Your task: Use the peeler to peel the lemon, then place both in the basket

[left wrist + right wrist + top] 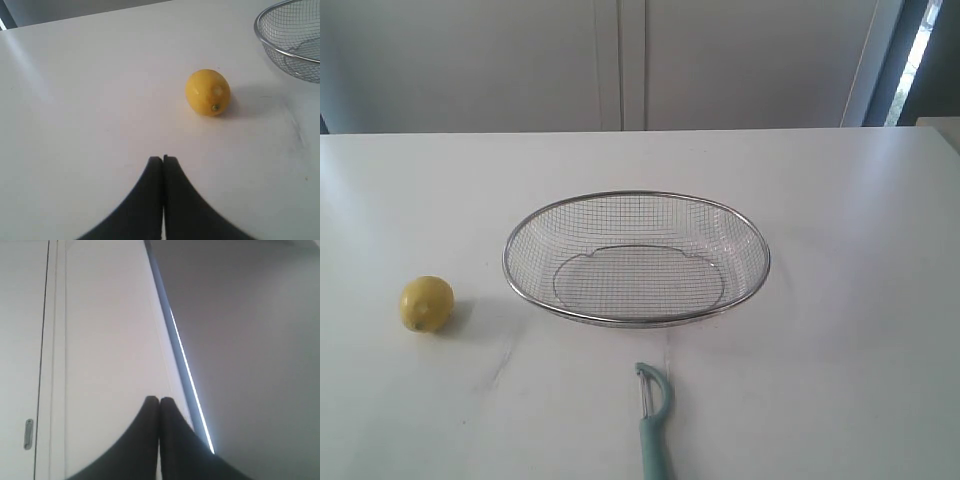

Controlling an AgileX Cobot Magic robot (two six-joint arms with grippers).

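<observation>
A small yellow lemon (427, 304) rests on the white table at the left; the left wrist view shows the lemon (208, 92) ahead of my left gripper (163, 159), which is shut, empty and well short of it. The silver mesh basket (758, 240) stands empty in the middle, and its rim (260, 37) shows at a corner of the left wrist view. A teal-handled peeler (655, 420) lies near the front edge, just in front of the basket. My right gripper (159, 400) is shut on nothing and faces the wall, away from the table. Neither arm appears in the exterior view.
A white table (860, 350) carries everything. Pale cabinet doors (620, 60) stand behind its far edge, and a bright window strip (918, 50) is at the back right. The right wrist view shows a cabinet door with a small handle (28, 434).
</observation>
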